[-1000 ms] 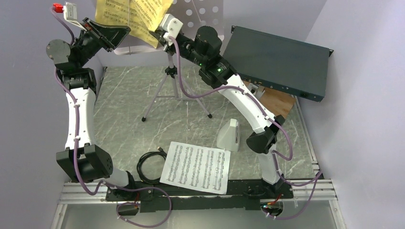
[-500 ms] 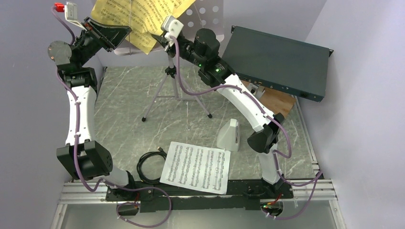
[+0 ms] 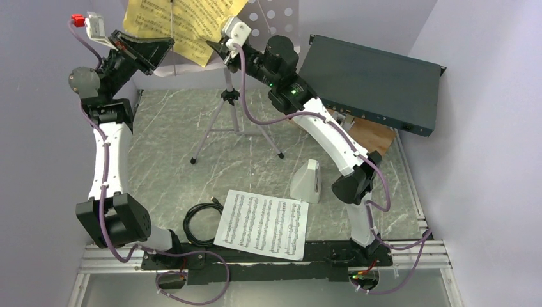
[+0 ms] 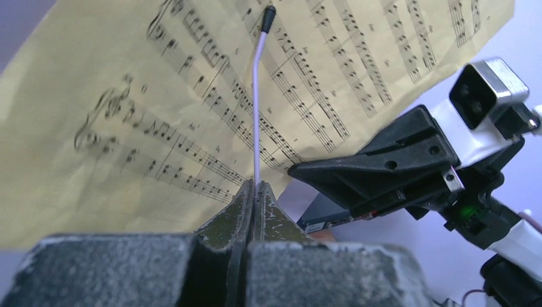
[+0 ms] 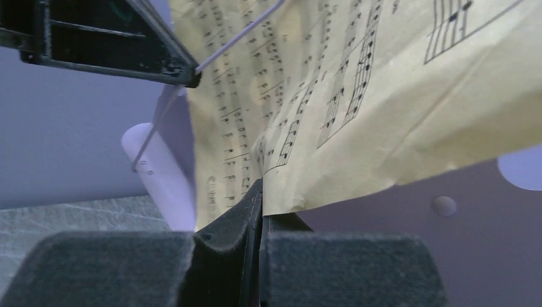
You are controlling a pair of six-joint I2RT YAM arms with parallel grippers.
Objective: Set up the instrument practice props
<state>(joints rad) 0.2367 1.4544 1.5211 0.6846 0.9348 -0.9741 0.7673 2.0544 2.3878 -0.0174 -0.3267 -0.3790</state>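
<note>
**A:** Where is the yellow sheet [image 3: 185, 25] sitting?

**B:** It is hanging at the top centre of the overhead frame, in front of the stand [image 3: 281, 19]. The right jaws are pinching its lower edge, closed tight on the paper. The left jaws are clamping shut on the thin wire [image 4: 255, 115] that is running up across the page.

**A:** How is that paper going to handle?

**B:** I am judging it light, limp and easy to crease or tear, and it is already buckling beside the pinch. Taking it by an edge near a corner and pulling gently is looking safest. The wire is looking slim and springy, so it could be slipping out of a grip. The stand is looking top-heavy on its tripod, so pushing on it is risking a tip.

**A:** And the other props?

**B:** The white sheet [image 3: 263, 224] is lying flat at the lower centre of the desk [image 3: 166, 128]. The metronome [image 3: 307, 181] is standing near its upper right corner.

**A:** What are you not making out?

**B:** The frame edge is cutting off the top of the stand's tray and of the yellow sheet. The sheet and both arms are hiding parts of the tray's ledge, so I cannot tell whether the paper is resting on it. Where the wire is joining the stand is also hidden.
</note>
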